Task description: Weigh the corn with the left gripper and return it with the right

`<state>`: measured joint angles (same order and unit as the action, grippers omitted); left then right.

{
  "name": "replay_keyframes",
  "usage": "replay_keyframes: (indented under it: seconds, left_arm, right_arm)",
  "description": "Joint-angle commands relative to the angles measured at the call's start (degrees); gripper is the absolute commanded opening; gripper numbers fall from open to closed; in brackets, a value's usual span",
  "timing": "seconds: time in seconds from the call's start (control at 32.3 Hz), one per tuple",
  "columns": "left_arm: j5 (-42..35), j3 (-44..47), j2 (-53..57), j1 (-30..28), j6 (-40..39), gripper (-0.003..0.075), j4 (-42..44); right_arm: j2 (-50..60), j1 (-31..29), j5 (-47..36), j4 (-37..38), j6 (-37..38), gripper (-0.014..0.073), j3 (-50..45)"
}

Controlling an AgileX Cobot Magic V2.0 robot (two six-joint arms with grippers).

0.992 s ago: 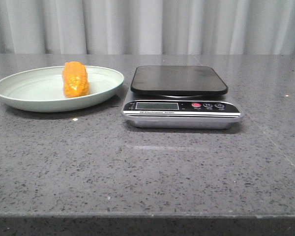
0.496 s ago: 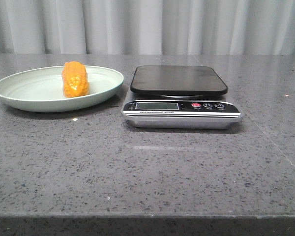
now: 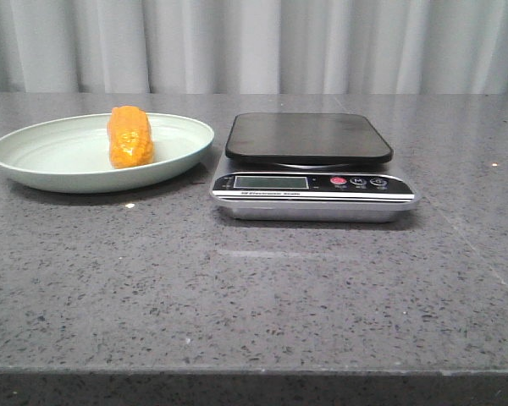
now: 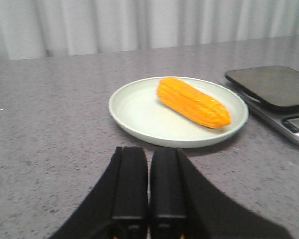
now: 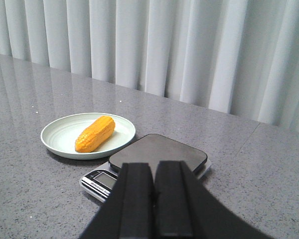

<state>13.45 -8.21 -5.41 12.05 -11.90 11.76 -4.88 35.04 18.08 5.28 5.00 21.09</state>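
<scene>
The orange-yellow corn (image 3: 129, 137) lies in a pale green plate (image 3: 42, 165) at the left of the table. It also shows in the left wrist view (image 4: 193, 101) and in the right wrist view (image 5: 95, 133). A kitchen scale (image 3: 309, 165) with a bare black platform stands right of the plate. My left gripper (image 4: 149, 152) is shut and empty, a short way back from the plate's (image 4: 139, 107) rim. My right gripper (image 5: 154, 167) is shut and empty, high above the table and short of the scale (image 5: 157, 157). Neither gripper shows in the front view.
A grey speckled stone table (image 3: 254, 296) carries everything. A pale pleated curtain (image 3: 254, 42) hangs behind the table's far edge. The table's front edge runs along the bottom of the front view.
</scene>
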Motion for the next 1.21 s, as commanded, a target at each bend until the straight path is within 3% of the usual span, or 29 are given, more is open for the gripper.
replay_keyframes:
  seconds: [0.0,0.15,0.4,1.18]
  left_arm:
    - [-10.25,2.20,2.09,-6.50,3.18,0.0127,-3.25]
    - [-13.45,7.91,6.97,-13.77,8.44,0.0127,-9.56]
    - [-13.45,8.76,6.90,-17.30,8.54,0.0127,-9.16]
    - [-14.97,8.76,6.90,-17.56,8.54,0.0127,-9.16]
  right_arm:
    - [-0.76,-0.23,-4.50,0.99,-0.54,0.0163,1.26]
    - [-0.76,-0.23,-4.50,0.99,-0.54,0.0163,1.26]
    - [-0.76,-0.23,-4.50,0.99,-0.54,0.0163,1.26]
    - [-0.76,-0.23,-4.56,0.99,-0.54,0.0163,1.26]
